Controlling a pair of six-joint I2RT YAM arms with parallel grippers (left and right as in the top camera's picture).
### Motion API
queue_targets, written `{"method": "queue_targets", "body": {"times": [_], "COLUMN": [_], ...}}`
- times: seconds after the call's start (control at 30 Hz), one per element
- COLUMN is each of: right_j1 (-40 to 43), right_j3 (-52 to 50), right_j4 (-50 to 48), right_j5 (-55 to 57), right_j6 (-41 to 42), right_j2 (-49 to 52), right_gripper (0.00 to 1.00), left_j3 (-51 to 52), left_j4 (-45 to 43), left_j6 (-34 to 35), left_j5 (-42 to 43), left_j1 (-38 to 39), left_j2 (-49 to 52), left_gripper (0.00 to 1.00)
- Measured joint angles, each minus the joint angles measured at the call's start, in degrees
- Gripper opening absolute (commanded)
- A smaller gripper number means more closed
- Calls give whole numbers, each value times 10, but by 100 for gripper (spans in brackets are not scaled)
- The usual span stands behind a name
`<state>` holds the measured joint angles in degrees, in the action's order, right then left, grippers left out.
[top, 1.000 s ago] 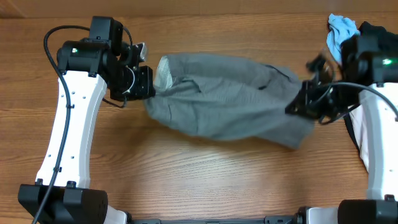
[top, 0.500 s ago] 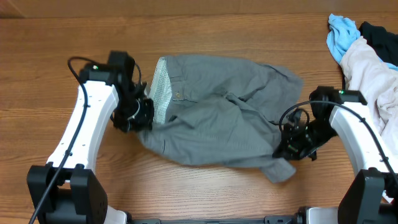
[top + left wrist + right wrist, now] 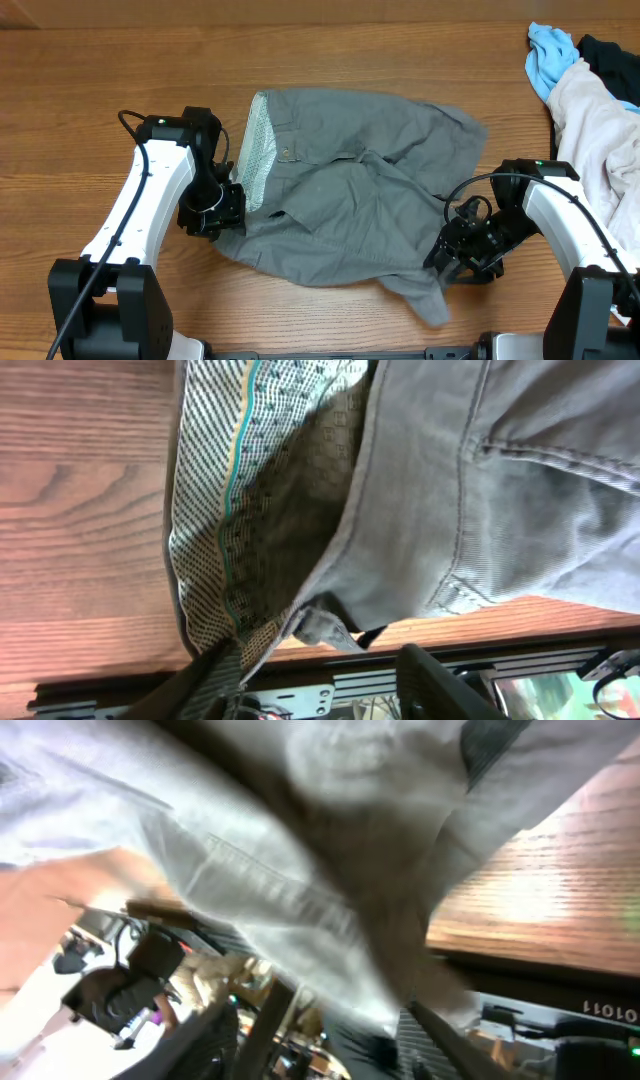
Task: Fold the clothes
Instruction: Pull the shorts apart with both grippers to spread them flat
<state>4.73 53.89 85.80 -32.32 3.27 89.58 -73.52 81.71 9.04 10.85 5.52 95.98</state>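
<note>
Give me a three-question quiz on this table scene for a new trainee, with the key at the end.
1. True or false: the patterned waistband lining of the gray shorts lies at the end nearest the left arm.
2. Which lies at the far right corner of the table? A) a light-blue cloth beside a whitish-pink garment; B) a folded towel; C) a shoe box.
3. In the left wrist view, do the left fingers stand apart or pressed together?
Key: 1 true; 2 A; 3 apart.
</note>
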Motion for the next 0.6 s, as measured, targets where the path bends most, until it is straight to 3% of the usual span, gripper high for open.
{"method": "queue_targets", "body": {"times": [0.17,0.37,0.47,0.6], "right_j1": [0,0,0,0], "right_j3": [27,134,176,186], "right_j4": [21,37,31,1], "right_j5": [-4,-3,0,5], "right_j6": [-2,-3,-3,-3], "right_j2": [0,0,0,0], "right_gripper": [63,66,67,71], "left_j3": [-47,-193,-219,-205], "left_j4": [20,5,-6,-4], "left_j6": [-3,-10,-9,-9], "left_j5": [15,54,54,50], "left_j1": [0,0,0,0], "left_j2": [0,0,-2,-3], "left_gripper": [54,54,51,60]}}
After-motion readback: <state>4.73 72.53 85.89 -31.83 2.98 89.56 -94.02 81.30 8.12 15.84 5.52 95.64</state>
